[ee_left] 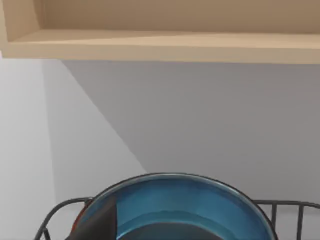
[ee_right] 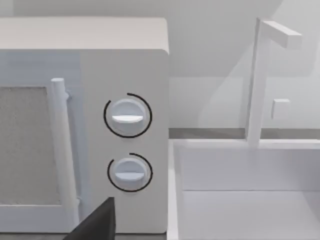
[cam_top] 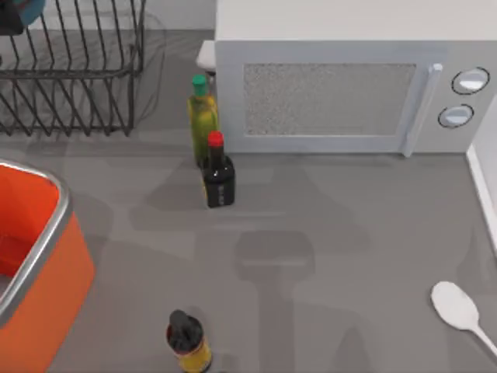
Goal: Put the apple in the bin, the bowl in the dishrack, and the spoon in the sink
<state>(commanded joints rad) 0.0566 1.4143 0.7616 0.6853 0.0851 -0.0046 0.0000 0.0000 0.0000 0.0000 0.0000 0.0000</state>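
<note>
My left jaws over the dishrack [cam_top: 70, 70], state unclear; blue bowl [ee_left: 175, 207] just below them. Spoon [cam_top: 460, 307] on surface, outside the sink [ee_right: 240, 200].

You are looking at a kitchen counter, rendered in simulation. A white microwave [cam_top: 349, 85] is sitting at about one o'clock, and a wire dishrack [cam_top: 70, 70] is standing at eleven. Bottles of oil [cam_top: 203, 116] and sauce [cam_top: 218, 172] are standing near twelve. A white sink [ee_right: 245, 200] with a faucet [ee_right: 260, 80] is lying just beside the microwave, and a wooden shelf [ee_left: 160, 35] is hanging on the wall above the rack.
</note>
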